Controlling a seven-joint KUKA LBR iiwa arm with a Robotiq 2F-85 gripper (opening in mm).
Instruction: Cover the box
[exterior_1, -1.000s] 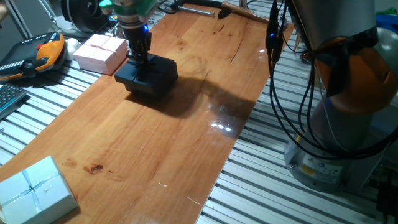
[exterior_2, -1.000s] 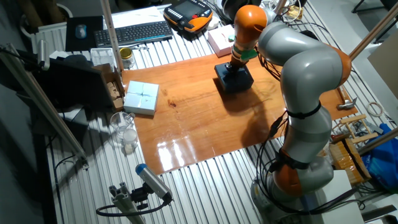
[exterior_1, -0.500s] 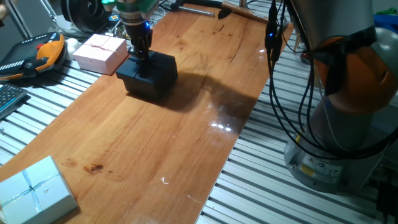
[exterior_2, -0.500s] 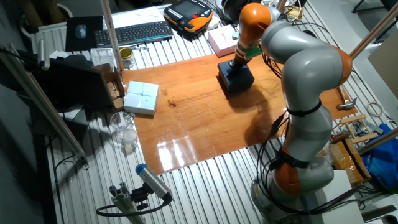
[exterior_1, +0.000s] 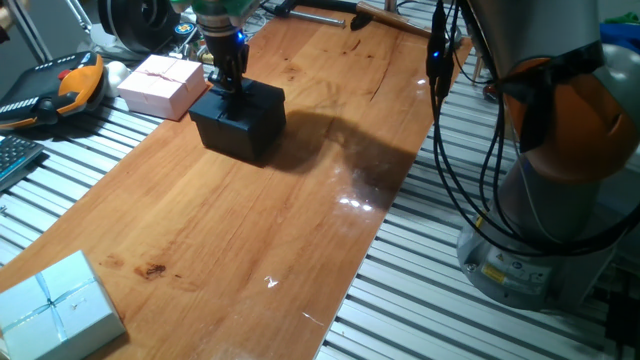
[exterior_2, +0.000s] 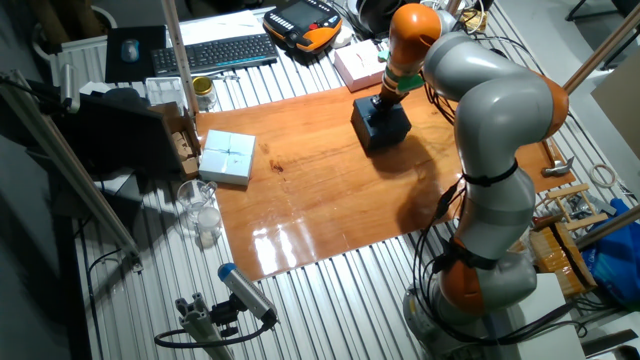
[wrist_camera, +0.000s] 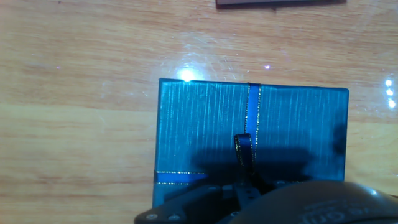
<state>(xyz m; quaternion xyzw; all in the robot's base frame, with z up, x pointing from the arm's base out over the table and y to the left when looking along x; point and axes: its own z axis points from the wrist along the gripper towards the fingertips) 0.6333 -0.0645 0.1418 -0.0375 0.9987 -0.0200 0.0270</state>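
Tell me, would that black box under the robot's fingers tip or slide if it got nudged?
The black box looks squat and flat-based, so it would probably slide rather than tip. The wooden tabletop looks glossy, which likely helps sliding. It seems to be cardboard, so probably light. The gripper sits on its ribboned lid.

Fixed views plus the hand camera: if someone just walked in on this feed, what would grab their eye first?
Probably the gripper planted on top of the dark box at the far end of the wooden table; the hand view shows a lid with a ribbon loop. Next, the pink ribboned box just beside it, and the pale blue ribboned box alone at the near corner.
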